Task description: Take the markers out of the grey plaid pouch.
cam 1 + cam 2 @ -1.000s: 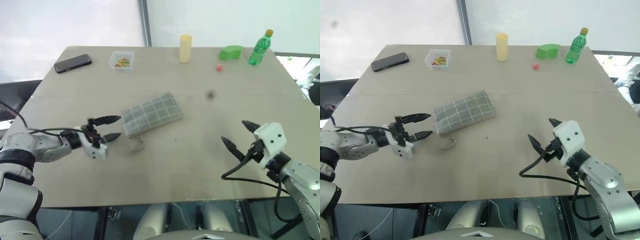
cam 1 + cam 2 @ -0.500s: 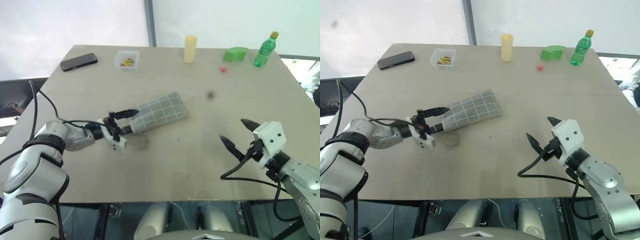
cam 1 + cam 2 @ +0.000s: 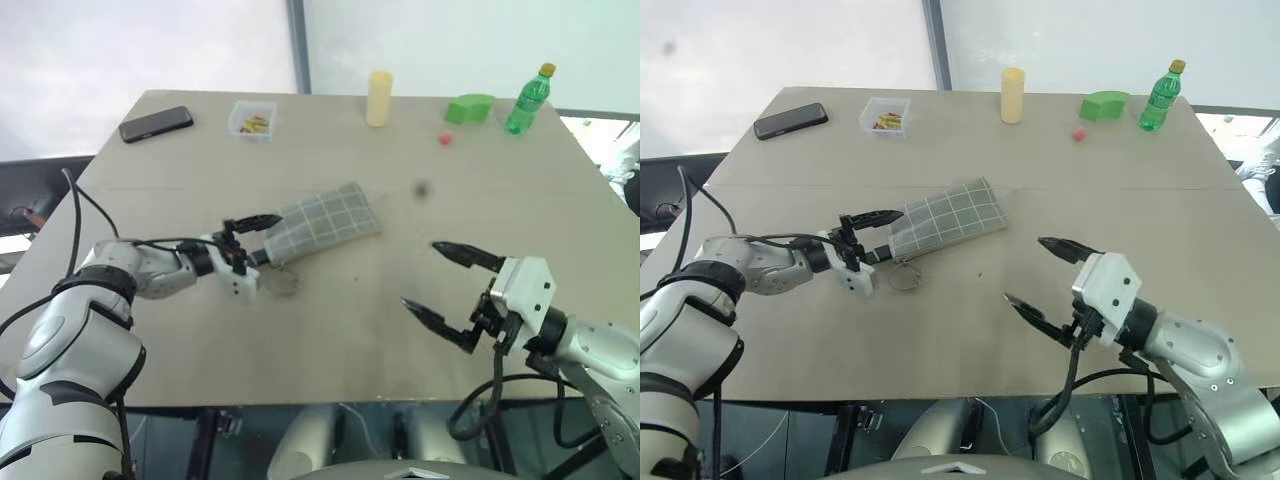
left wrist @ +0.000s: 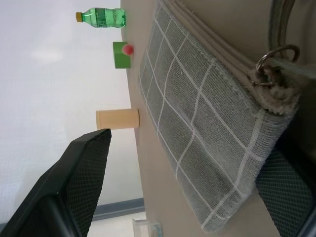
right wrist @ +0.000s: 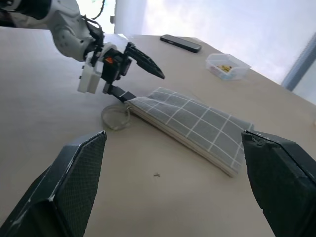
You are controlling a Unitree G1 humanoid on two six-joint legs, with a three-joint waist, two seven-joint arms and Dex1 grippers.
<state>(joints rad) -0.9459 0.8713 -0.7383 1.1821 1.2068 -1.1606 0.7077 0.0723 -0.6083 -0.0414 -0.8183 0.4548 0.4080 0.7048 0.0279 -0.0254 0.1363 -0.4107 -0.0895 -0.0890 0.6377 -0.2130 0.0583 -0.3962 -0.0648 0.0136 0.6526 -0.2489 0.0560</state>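
Note:
The grey plaid pouch [image 3: 325, 225] lies flat at the table's middle, zip edge toward me, with a ring loop [image 3: 283, 283] at its near-left corner. No markers show; the pouch hides whatever is in it. My left gripper [image 3: 257, 240] stands open with its fingers on either side of the pouch's left end. In the left wrist view the pouch [image 4: 207, 128] lies between the two fingers [image 4: 79, 182]; I cannot tell whether they touch it. My right gripper [image 3: 420, 274] is open and empty above the table's near right, pointing left toward the pouch [image 5: 192, 123].
Along the far edge stand a black phone [image 3: 156, 124], a clear plastic box [image 3: 252, 120], a yellow cylinder [image 3: 378, 98], a green block [image 3: 468, 107], a small red ball [image 3: 446, 139] and a green bottle [image 3: 527, 99].
My left gripper moved right until its fingers straddled the pouch's end, then held still. My right gripper swung left and turned toward the table's middle.

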